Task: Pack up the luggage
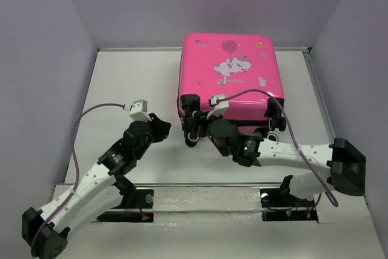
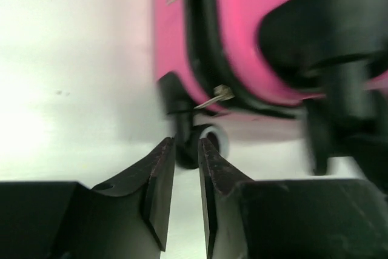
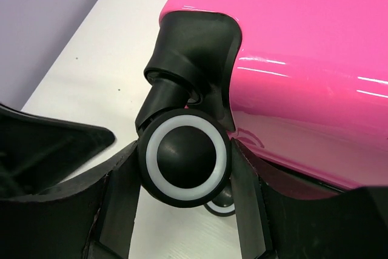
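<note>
Top external view, closed luggage (image 1: 230, 77) far-centre, right claw (image 3: 185, 180) gripping its wheel (image 3: 183, 163), left claw (image 2: 187, 150) narrow, table (image 1: 127, 83) bare leftward.

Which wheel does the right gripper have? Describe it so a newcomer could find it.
Start at the pink suitcase lying flat at the far side of the table. Along its near edge sit black wheels; the one meant is at the left corner, between the right gripper's fingers. It shows a white ring on its face.

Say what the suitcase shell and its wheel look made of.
Luggage shell: glossy pink hard plastic, judging by the sharp highlights in the right wrist view. Wheel: smooth black plastic or rubber with a white ring; which one cannot be told. Its housing looks like matte black plastic.
</note>
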`<state>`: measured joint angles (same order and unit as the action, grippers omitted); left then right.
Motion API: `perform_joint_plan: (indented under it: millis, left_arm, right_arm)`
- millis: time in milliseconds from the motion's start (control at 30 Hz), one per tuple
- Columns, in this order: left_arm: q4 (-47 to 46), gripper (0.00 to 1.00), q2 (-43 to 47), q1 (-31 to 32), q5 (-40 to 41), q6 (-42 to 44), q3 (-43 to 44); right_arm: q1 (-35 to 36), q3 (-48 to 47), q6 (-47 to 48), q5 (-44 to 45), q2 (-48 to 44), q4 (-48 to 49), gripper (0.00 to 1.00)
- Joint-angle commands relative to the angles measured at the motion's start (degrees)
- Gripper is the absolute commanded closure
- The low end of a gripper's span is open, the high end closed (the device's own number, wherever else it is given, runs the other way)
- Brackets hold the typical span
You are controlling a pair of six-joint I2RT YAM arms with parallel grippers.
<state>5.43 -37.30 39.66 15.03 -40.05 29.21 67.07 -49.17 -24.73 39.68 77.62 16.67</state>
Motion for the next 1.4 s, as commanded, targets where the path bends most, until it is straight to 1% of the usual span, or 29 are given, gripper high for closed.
perform_joint_plan:
  millis: [0,33,67,100,167,300,367,467,500,567,600,700,733,767,800,833,933,1000,1033,1100,1167,1333,1367]
  left_arm:
    - [-7.4,0.67,-4.8,0.2,-2.4,4.3,-5.3]
    - [-12.8,0.67,-5.5,0.2,-4.3,5.8,-5.8]
    - [-15.1,0.66,-6.2,0.2,-7.5,7.3,-6.1]
    - [-18.7,0.62,-7.7,0.2,-8.6,9.4,-6.1]
    - [-22.1,0.59,-9.2,0.2,-12.5,12.2,-5.7]
    - [-26.2,0.5,-13.8,0.2,-14.3,14.3,-4.2]
    - [-28.6,0.49,-15.3,0.2,-13.5,15.2,-3.8]
    - [-29.8,0.5,-19.7,0.2,-11.6,16.6,-1.7]
    - [-29.7,0.52,-22.4,0.2,-11.5,16.9,-1.0]
    - [-29.8,0.54,-24.5,0.2,-11.3,17.2,0.1]
    - [-30.4,0.59,-26.0,0.2,-11.7,17.2,0.8]
    - [-31.2,0.65,-27.7,0.2,-11.8,17.3,1.5]
    - [-31.4,0.75,-27.9,0.2,-11.8,17.5,1.5]
    - [-31.4,0.9,-28.0,0.2,-11.3,17.5,1.7]
    - [-31.4,0.9,-28.0,0.2,-10.9,17.5,1.6]
    - [-31.3,0.94,-27.8,0.2,-10.5,17.6,1.6]
    - [-28.4,0.94,-27.4,0.2,-7.0,16.5,1.7]
    - [-25.6,0.94,-27.7,0.2,-1.9,15.9,2.2]
    - [-22.3,0.94,-27.9,0.2,3.3,14.7,2.2]
    - [-17.9,0.94,-29.1,-0.5,7.8,13.1,2.5]
    - [-16.0,0.94,-30.4,-2.2,11.0,9.8,3.4]
    - [-15.6,0.94,-36.4,-8.4,13.3,8.4,7.6]
    - [-18.6,0.94,-39.1,-10.8,11.3,9.5,9.8]
  right_arm:
    - [-2.1,0.1,1.1,4.9,-5.0,5.0,0.93]
    - [-2.1,0.1,1.3,4.5,-5.2,4.8,0.93]
    - [-2.1,0.1,1.5,4.5,-5.3,4.5,0.93]
    - [-2.1,0.0,1.5,4.4,-5.6,3.7,0.93]
    - [-2.1,0.2,1.5,4.1,-6.1,3.3,0.93]
    - [-2.1,0.9,1.4,3.7,-7.2,2.8,0.93]
    - [-2.1,1.3,1.3,3.6,-7.7,2.7,0.93]
    - [-2.1,1.3,1.3,3.1,-7.9,2.6,0.93]
    - [-2.1,1.3,1.3,2.7,-7.9,2.6,0.93]
    - [-2.1,1.1,1.6,2.4,-8.0,2.5,0.93]
    - [-2.1,1.0,1.7,2.1,-8.0,2.5,0.93]
    - [-2.1,1.2,1.7,2.0,-8.1,2.4,0.93]
    - [-2.1,1.3,1.7,2.0,-8.2,2.4,0.93]
    - [-2.1,1.5,1.5,2.0,-8.4,2.4,0.93]
    - [-2.1,1.8,1.4,2.1,-8.4,2.4,0.93]
    - [-2.1,2.1,1.3,2.1,-8.7,2.4,0.93]
    - [-2.1,3.3,0.7,2.1,-9.9,2.3,0.93]
    - [-2.1,3.8,0.4,1.7,-10.7,1.7,0.93]
    - [-2.1,4.3,0.2,1.1,-11.8,0.9,0.93]
    - [-2.1,5.1,0.2,-0.5,-13.6,0.2,0.93]
    - [-2.1,5.5,0.5,-1.5,-14.4,-1.0,0.93]
    - [-1.5,7.1,0.5,-2.7,-16.8,-2.4,0.93]
    - [-1.0,7.6,0.6,-4.9,-17.5,-2.5,0.93]
